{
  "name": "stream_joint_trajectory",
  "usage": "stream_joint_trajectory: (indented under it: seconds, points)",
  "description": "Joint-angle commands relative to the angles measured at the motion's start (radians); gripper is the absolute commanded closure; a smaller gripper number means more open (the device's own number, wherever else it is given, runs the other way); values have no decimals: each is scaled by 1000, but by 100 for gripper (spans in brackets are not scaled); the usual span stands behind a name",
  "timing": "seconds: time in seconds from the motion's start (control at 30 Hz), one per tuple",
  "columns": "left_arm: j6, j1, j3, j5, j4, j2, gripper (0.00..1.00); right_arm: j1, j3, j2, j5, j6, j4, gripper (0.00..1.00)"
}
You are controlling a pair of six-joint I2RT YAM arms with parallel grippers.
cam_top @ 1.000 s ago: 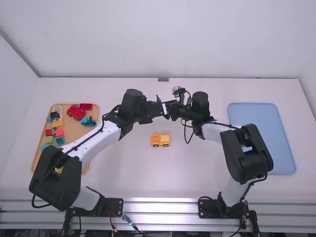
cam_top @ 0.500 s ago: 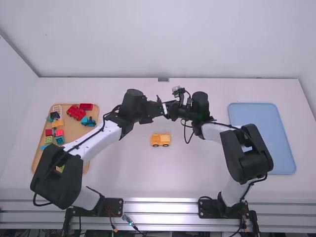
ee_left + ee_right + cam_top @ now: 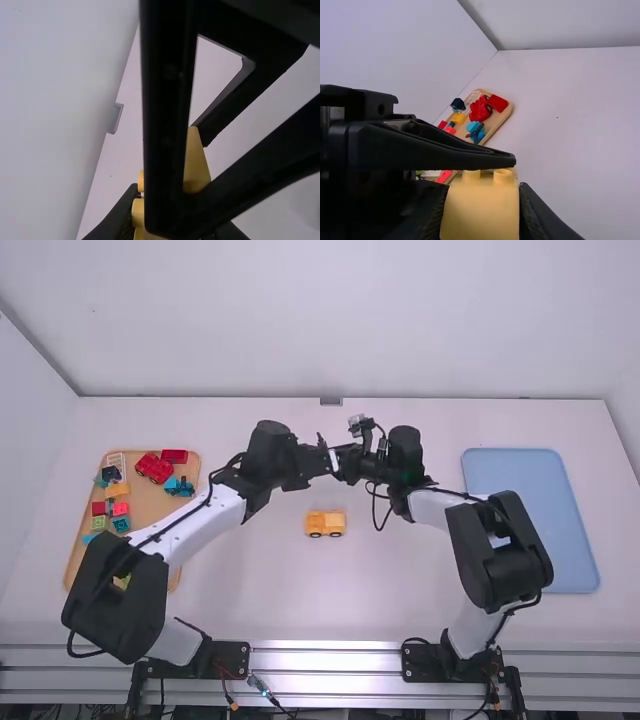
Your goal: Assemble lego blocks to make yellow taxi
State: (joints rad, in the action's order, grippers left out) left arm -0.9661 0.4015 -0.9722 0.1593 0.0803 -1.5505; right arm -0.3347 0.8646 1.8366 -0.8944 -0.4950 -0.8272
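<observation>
Where the arms (image 3: 240,480) meet, upper middle of frame, left gripper (image 3: 320,460) and right gripper (image 3: 347,462) are both clamped on yellow blocks (image 3: 480,212), joined or separate, can't tell; yellow car (image 3: 325,524) sits mid-frame on white table (image 3: 240,590), below them.

The left gripper (image 3: 324,459) and right gripper (image 3: 346,463) face each other closely, 4 fingers (image 3: 540,215) clamped.

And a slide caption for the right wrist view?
Yellow block held in the right gripper, a left-arm finger just above, a tray of colourful blocks beyond.
</observation>
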Motion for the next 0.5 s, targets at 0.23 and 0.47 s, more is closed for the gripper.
stream_joint_trajectory:
  seconds: [0.23, 0.47]
  points:
    - [8, 4, 9, 35, 6, -4, 1, 0, 6, -11, 58, 32, 33, 70]
    - [56, -4, -3, -77, -41, 11, 1, 21, 6, -11, 86, 179, 105, 72]
